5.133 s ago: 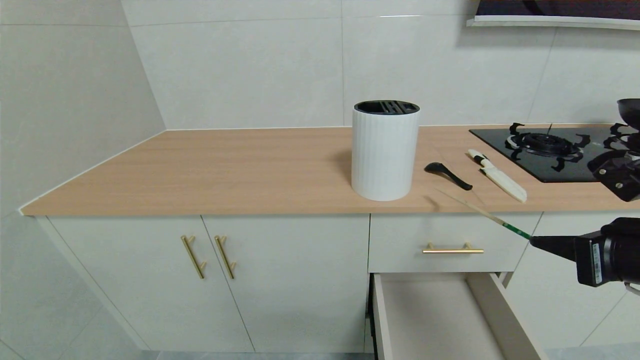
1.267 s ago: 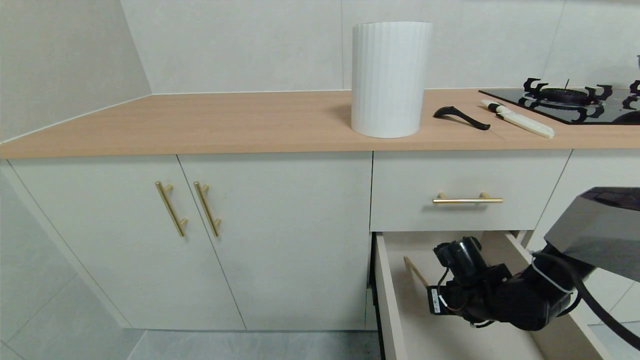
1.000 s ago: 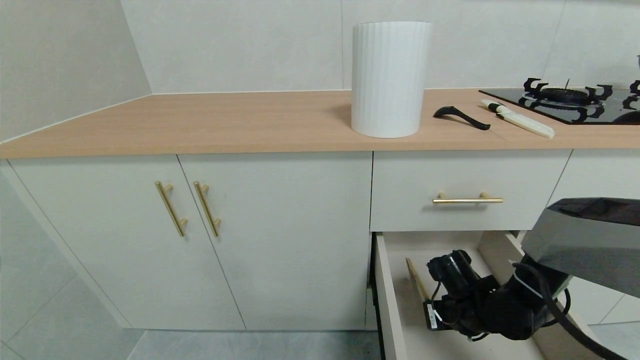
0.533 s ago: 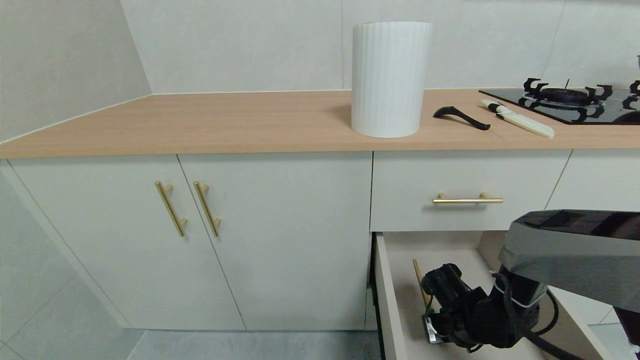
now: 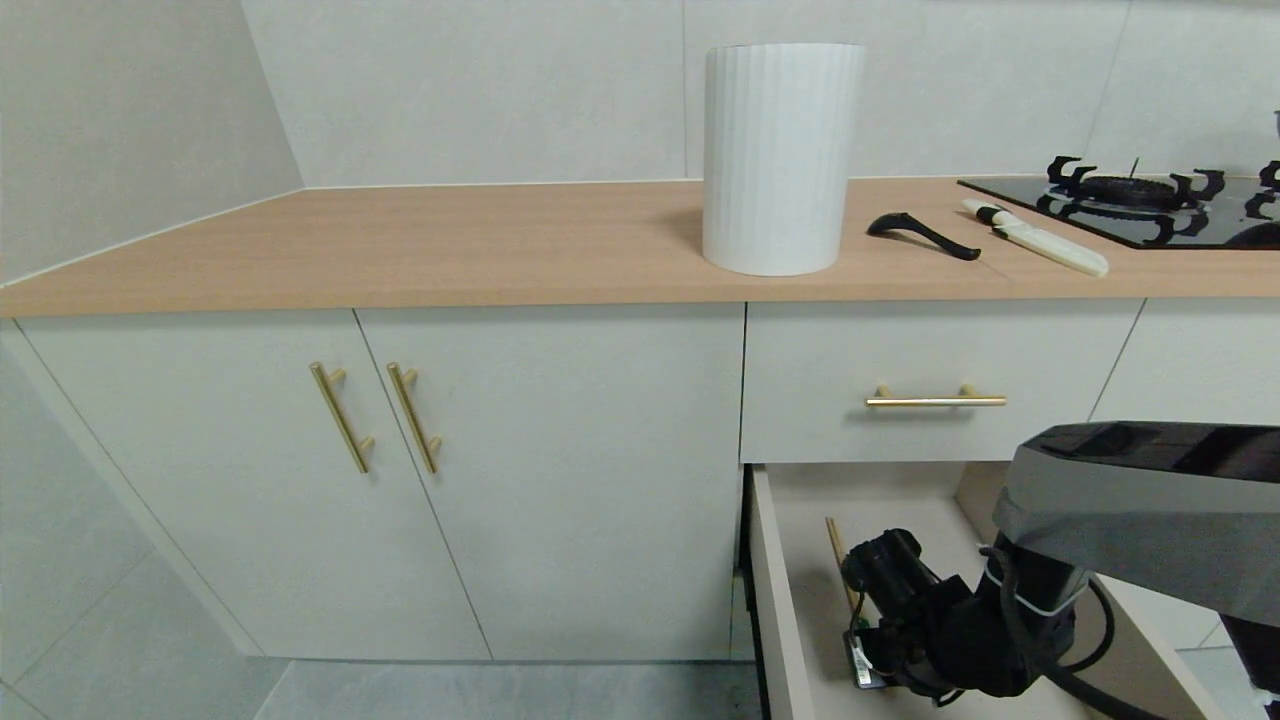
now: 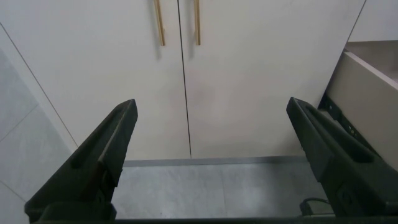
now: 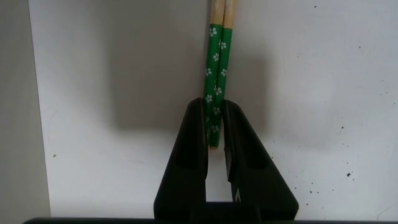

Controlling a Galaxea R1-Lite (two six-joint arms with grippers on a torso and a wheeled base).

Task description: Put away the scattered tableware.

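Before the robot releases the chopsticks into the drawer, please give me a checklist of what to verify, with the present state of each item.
1. Right end effector shut on the chopsticks: ok.
2. Chopsticks inside the walls of the open drawer: ok.
3. Chopsticks lying on the drawer floor: cannot tell.
4. Left end effector open and apart from the drawer: ok.
5. Countertop free of tableware: not ok; black spoon and knife lie there.

Chopsticks point(image 7: 215, 68) (far ends) beyond the edge
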